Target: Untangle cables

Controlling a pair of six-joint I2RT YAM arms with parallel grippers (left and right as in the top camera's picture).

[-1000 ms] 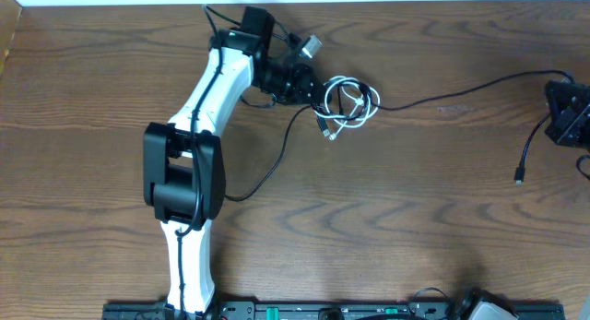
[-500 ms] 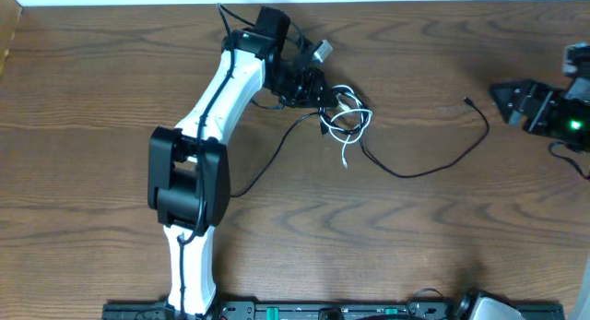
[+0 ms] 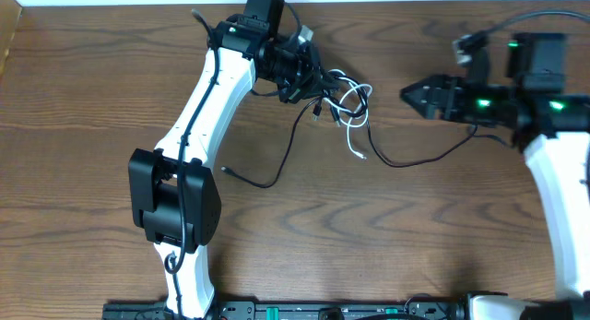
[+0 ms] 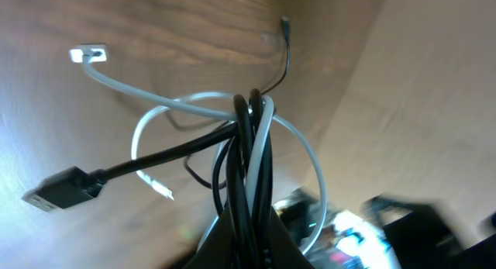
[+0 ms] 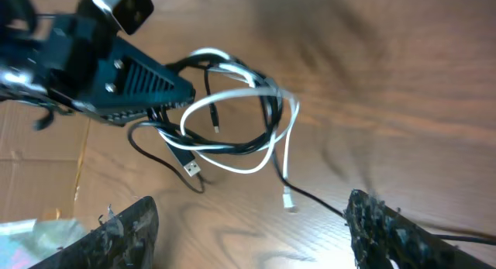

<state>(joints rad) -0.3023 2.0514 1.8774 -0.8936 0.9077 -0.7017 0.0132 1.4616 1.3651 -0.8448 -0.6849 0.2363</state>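
Anchoring the tangle (image 3: 339, 94) at twelve o'clock, left gripper (image 3: 312, 80) clamps white cable (image 5: 288, 153) and black cable (image 3: 406, 164); right gripper (image 3: 411, 94) at two o'clock gapes empty, probably ready to pull.

Bare table (image 3: 415, 246) mid-frame and below: free to pass. Black cable (image 3: 396, 164) snakes across centre-right; tangled cables (image 3: 346, 103) block top-centre.

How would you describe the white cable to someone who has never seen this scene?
On the wooden table, find the left gripper, shut on a tangle near the far edge. The white cable is the looped cord there with a short loose tail; the black cable beside it trails much farther.
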